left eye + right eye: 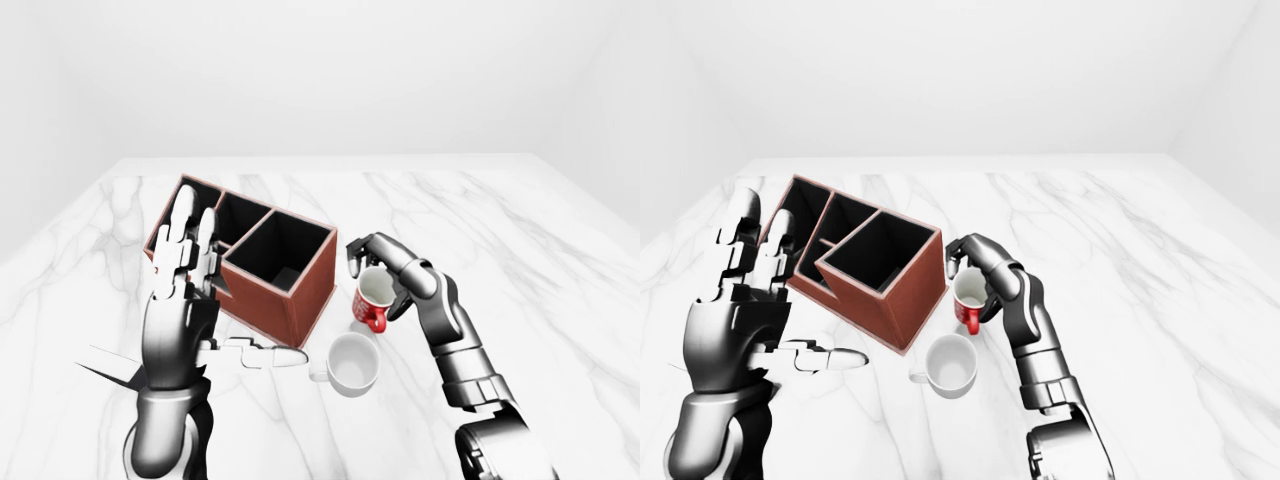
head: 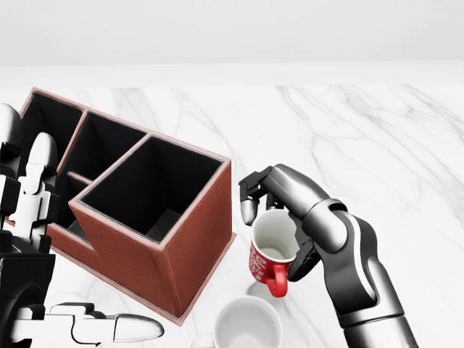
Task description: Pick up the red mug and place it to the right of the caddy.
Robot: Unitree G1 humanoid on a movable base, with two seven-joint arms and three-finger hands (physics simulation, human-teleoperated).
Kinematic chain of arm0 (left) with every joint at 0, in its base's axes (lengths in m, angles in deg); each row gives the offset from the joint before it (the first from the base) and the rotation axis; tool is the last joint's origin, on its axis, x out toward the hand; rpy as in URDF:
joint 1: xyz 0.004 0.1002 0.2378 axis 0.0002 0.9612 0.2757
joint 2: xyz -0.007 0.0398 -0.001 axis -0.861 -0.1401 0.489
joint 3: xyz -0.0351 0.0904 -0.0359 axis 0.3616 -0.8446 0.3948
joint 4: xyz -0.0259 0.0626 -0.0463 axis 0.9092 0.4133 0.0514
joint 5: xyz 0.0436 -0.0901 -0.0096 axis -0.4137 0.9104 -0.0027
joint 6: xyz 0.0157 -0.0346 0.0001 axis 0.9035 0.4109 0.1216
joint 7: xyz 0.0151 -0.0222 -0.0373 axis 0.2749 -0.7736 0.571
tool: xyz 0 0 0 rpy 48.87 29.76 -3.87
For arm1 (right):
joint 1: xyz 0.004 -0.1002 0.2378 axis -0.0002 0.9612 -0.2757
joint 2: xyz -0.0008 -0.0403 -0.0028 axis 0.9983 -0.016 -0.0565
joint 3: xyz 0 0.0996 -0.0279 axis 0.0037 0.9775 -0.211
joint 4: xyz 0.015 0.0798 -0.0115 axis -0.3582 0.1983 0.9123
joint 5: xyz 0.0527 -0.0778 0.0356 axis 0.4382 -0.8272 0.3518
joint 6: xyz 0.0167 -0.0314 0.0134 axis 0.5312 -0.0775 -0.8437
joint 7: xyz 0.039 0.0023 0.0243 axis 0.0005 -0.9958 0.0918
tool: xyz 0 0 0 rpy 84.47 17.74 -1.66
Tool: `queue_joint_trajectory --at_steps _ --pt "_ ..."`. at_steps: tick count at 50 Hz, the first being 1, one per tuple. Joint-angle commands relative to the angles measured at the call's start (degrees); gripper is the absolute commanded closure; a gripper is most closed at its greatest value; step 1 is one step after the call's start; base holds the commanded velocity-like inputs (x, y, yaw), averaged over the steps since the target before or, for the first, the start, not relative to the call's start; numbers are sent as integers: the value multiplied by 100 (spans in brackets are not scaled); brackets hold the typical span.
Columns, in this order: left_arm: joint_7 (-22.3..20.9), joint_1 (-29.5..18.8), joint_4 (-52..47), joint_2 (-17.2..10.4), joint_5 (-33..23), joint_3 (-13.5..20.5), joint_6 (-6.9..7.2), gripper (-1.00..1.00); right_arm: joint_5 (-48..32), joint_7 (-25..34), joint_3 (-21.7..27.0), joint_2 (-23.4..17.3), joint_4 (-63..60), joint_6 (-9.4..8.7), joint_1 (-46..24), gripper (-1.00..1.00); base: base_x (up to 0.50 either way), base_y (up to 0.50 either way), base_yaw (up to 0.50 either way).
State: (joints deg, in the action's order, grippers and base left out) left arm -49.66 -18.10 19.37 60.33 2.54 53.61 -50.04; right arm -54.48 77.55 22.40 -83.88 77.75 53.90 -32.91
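**Red mug held beside the caddy**

The right hand (image 2: 279,217) grips the red mug (image 2: 271,251), its fingers (image 2: 250,196) curled over the rim at the top of the head view and the thumb pressed to the mug's right side. The mug tilts slightly, its white inside open to the camera and its handle pointing toward the bottom of the view. It sits just to the right of the caddy (image 2: 138,217), close to the caddy's nearest corner but not touching it. Whether its base rests on the desk (image 2: 377,138) or hangs just above cannot be told; a faint shadow shows under it.

The caddy is a red-brown box with black compartments: one large square one nearest the mug, narrower ones toward the left of the view. It stands askew on the white marble desk.

A white mug (image 2: 246,325) stands upright just below the red mug in the head view, near the caddy's lower corner, apart from both. In the right-eye view its handle points left.

The left hand (image 1: 185,300) is raised at the left of the views, holding nothing. Its fingers (image 1: 190,235) are spread and stretched upward, and its thumb (image 1: 262,354) points right toward the white mug. In the left-eye view the hand overlaps the caddy's left end.
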Motion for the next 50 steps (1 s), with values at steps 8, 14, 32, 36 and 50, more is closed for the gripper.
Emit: queue_joint_trajectory --at_steps 8,14,32,36,50 --pt "-4 -16 51 -2 -3 -5 0 -100 135 -151 77 -42 201 -1 -215 100 0 0 0" --pt "-15 1 0 -2 13 16 0 -100 161 -277 50 -20 379 -1 -232 100 0 0 0" --pt "-9 29 -59 4 15 8 0 -100 135 -455 32 -16 677 -1 -270 100 0 0 0" --pt "-13 43 -70 5 25 17 0 -100 130 -478 32 -14 710 -1 -283 100 0 0 0" --pt "-20 21 -71 2 29 24 0 -100 125 -713 -7 46 1109 -1 -393 100 0 0 0"
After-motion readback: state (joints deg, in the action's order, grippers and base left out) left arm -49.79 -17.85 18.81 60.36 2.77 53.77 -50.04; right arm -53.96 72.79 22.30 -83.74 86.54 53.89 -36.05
